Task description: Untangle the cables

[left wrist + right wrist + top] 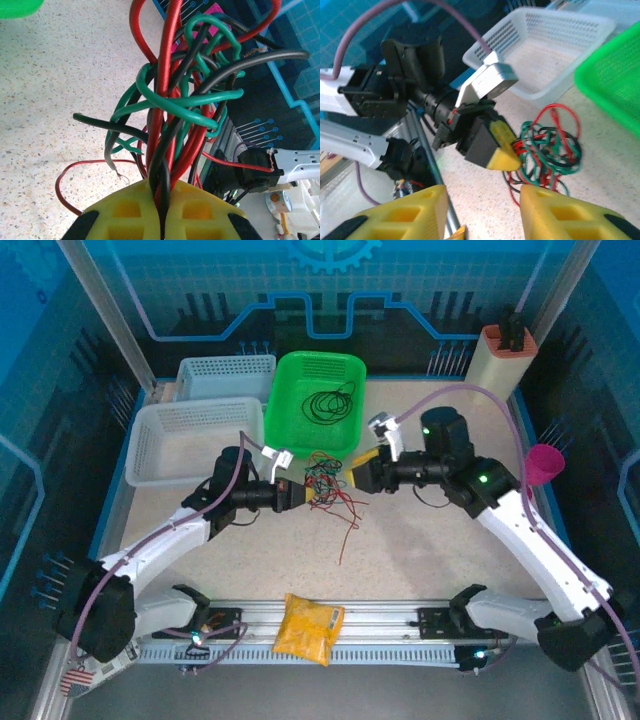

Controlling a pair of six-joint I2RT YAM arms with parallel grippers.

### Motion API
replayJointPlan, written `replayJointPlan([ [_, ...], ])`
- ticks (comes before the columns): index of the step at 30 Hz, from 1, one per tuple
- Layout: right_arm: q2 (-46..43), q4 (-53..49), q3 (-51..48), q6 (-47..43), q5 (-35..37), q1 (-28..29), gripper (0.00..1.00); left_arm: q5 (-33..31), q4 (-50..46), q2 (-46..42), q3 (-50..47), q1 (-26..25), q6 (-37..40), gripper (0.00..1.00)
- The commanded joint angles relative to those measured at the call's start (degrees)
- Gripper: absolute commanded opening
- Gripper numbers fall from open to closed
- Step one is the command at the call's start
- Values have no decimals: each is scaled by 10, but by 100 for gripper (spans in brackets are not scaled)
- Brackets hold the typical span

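The cables, a knot of red, green and black strands, lie mid-table, with loose red ends trailing toward 5 o'clock. At the knot's 9 o'clock, the left gripper is clamped on a bundle of those strands. At 3 o'clock, just beside the knot, the right gripper stands parted and holds nothing. A green basket sits at 12 o'clock with a coiled black cable inside it.
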Motion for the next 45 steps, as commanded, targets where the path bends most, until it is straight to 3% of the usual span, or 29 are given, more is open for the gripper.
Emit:
replayJointPlan([
  [1,69,-57,29,-35,24,44,40,-7,-34,5,18,1,24,0],
  [8,140,-47,67,29,84,91,35,-7,-44,7,21,-2,24,0],
  [24,233,-128,156,73,198,113,28,-1,-61,18,43,-28,38,0],
  [45,271,-145,154,51,220,123,24,5,-34,-8,42,-34,17,0],
])
